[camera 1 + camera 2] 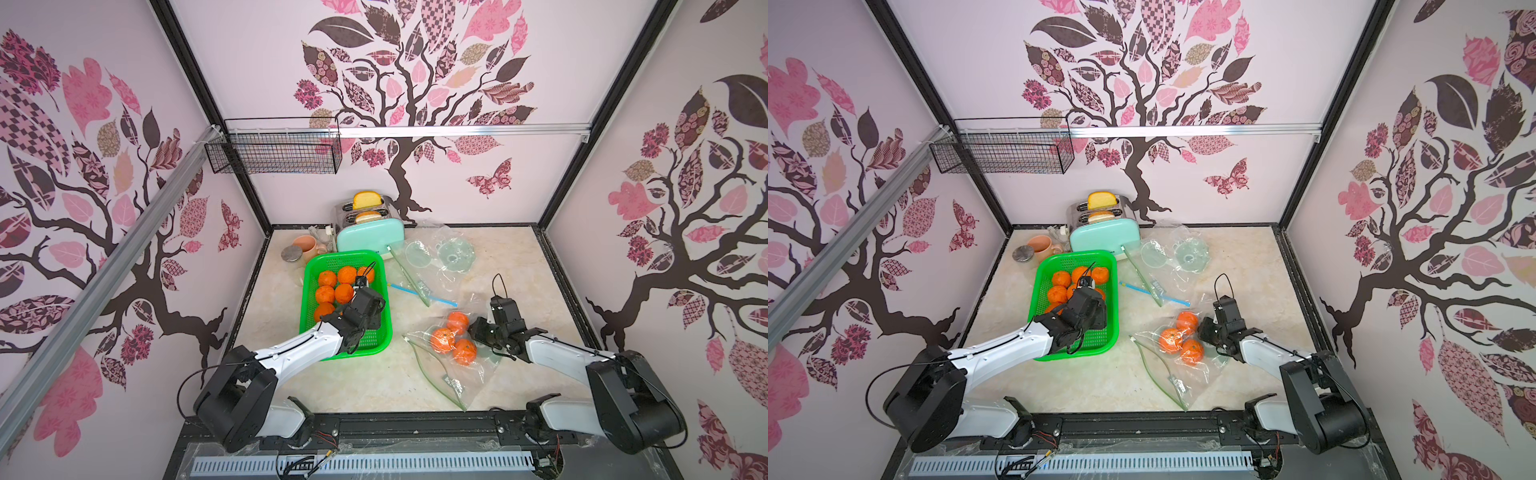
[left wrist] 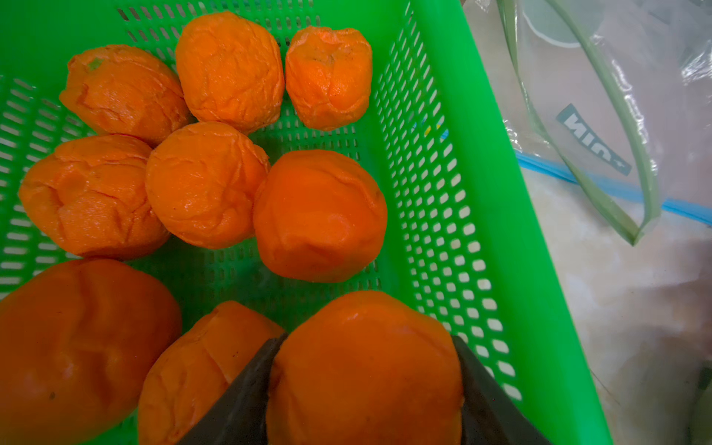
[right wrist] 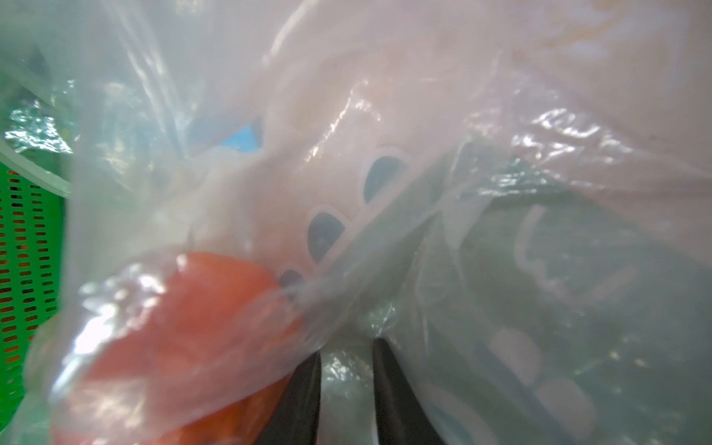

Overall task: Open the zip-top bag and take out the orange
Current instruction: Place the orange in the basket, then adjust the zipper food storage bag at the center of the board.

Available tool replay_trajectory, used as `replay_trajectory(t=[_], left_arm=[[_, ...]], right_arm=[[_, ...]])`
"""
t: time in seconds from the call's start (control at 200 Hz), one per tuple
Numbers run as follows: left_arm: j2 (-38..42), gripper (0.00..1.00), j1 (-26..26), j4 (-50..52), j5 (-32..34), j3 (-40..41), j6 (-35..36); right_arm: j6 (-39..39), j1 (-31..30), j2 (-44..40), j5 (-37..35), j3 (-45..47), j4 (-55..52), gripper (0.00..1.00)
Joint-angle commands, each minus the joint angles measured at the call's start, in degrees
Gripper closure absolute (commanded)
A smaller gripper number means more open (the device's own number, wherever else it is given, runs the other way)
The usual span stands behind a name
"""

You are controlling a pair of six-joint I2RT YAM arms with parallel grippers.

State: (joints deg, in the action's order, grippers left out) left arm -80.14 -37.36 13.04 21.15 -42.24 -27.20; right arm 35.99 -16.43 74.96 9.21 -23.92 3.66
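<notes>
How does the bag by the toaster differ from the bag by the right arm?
The bag by the right arm holds three oranges; the bag by the toaster is empty. The right gripper is part open at the orange bag; the toaster bag lies untouched. Both are clear with gaping green zip strips.

basket (image 2: 431, 185): green plastic, perforated, glossy | orange (image 2: 231, 69): creased skin, soft sheen | bag (image 3: 385, 77): clear thin plastic film, crinkled, shiny | table (image 1: 353, 386): stone-look top, smooth, matt | toaster (image 1: 370, 237): mint glossy shell, metal top | rack (image 1: 274, 151): black metal wire
</notes>
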Motion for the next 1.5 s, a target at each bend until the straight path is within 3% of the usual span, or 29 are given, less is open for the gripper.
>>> replay_trajectory(t=[0.0, 0.225, 0.48, 0.63, 0.79, 0.96, 1.13, 1.185, 1.32, 1.496], left_arm=[[-1.7, 0.56, 0.1, -1.2, 0.1, 0.1, 0.0], [-3.3, 0.35, 0.2, -1.0, -1.4, -0.4, 1.6], [-0.5, 0.23, 0.1, 0.4, -2.8, -1.4, 3.0], [2.2, 0.22, 0.2, 2.0, -2.2, -1.6, 2.9], [8.4, 0.23, 0.0, 3.6, -6.8, -1.0, 2.7], [18.3, 0.3, -0.2, 1.4, -14.3, 5.3, -0.1], [25.8, 0.38, -1.0, -3.1, -32.3, 10.3, -2.1], [26.8, 0.4, -3.8, -3.1, -36.3, 10.2, -1.2], [26.1, 0.45, -15.7, -2.3, -34.9, 8.7, 3.1], [22.4, 0.53, -22.2, -2.3, -34.1, 9.0, 4.1]], right_arm=[[0.1, 0.2, 0.5, -0.3, 1.0, -3.3, 0.72], [0.0, 0.2, 0.8, -0.7, 0.9, -3.3, 0.72], [0.0, 0.2, 0.8, -0.6, 0.9, -3.3, 0.71], [0.0, 0.2, 0.4, -1.1, 0.9, -3.4, 0.69], [0.0, 0.2, -0.3, -1.5, 1.2, -3.1, 0.69], [-0.1, 0.2, -0.4, -1.5, 1.2, -3.0, 0.68], [0.1, 0.2, -1.4, -1.8, 1.8, -2.9, 0.68], [0.2, 0.2, -1.6, -1.7, 1.9, -2.8, 0.68], [0.2, 0.2, -1.9, -1.9, 2.0, -2.7, 0.68], [0.1, 0.2, -2.3, -1.7, 2.2, -2.5, 0.68]])
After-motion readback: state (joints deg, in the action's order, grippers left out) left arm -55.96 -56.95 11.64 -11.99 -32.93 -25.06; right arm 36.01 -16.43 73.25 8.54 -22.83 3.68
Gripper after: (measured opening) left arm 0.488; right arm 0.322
